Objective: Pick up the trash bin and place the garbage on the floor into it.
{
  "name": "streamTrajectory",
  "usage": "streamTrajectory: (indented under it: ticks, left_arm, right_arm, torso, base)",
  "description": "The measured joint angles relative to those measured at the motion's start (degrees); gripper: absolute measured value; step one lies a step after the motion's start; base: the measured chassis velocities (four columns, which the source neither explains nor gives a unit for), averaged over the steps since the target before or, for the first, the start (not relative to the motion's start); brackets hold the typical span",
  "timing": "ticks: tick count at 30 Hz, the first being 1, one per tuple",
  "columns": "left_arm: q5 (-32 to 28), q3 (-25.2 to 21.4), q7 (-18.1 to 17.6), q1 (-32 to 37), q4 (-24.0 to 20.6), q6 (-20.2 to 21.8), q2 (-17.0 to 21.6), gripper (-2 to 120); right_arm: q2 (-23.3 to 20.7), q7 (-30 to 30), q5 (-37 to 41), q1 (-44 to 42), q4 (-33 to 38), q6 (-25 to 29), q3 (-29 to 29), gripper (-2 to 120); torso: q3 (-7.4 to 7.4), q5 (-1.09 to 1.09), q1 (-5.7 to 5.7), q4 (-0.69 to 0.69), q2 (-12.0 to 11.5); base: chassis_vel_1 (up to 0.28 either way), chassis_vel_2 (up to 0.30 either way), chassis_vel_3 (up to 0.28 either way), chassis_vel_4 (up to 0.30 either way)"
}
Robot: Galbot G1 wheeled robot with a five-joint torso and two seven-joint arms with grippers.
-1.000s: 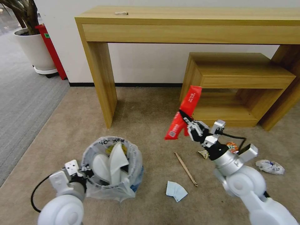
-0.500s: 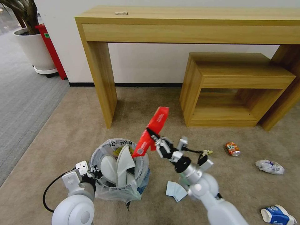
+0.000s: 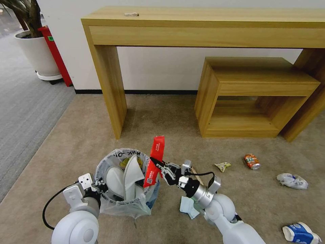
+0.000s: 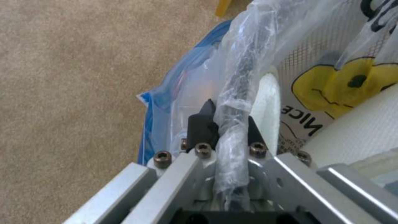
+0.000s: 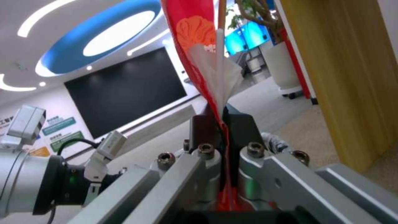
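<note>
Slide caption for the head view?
Right pincer holds red wrapper at trash bin rim; left pincer grips bin.

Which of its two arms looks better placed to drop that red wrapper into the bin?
The right. Its right gripper is shut on the red wrapper, held right at the trash bin rim. The left gripper is shut on the bin's bagged rim, so it is probably busy holding the bin.

Long light-wood console table (image 3: 203,25) against white wall (image 3: 159,69), smaller wooden shelf unit (image 3: 252,95) beneath, white plant pot (image 3: 37,54) beside red panel (image 3: 56,56).
</note>
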Motion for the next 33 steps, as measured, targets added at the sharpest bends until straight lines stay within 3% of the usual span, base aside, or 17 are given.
streamTrajectory:
  ticks: [15, 29, 33]
  left_arm:
    - [-0.7, 0.8, 0.0, 0.6, -0.6, 0.0, 0.0, 1]
    - [-4.2, 1.6, -1.6, 1.0, -3.4, 1.1, 0.0, 1]
    - [-4.4, 1.6, -1.6, 1.0, -3.4, 1.2, 0.2, 1]
  right_arm:
    - [4.0, -2.3, 5.1, 2.5, -1.8, 4.1, -3.9, 0]
    - [5.0, -2.7, -3.1, 5.5, -7.3, 5.8, -5.7, 0]
    - [4.8, -1.8, -3.1, 5.4, -7.0, 5.8, -5.6, 18]
  torso:
    - [0.00, -0.01, 0.00, 0.00, 0.0]
    - [0.00, 0.00, 0.00, 0.01, 0.0]
    - [0.00, 0.00, 0.00, 0.00, 0.0]
  base:
    - [0.000, 0.000, 0.000, 0.000]
    - [0.000, 0.000, 0.000, 0.000]
    - [0.000, 0.000, 0.000, 0.000]
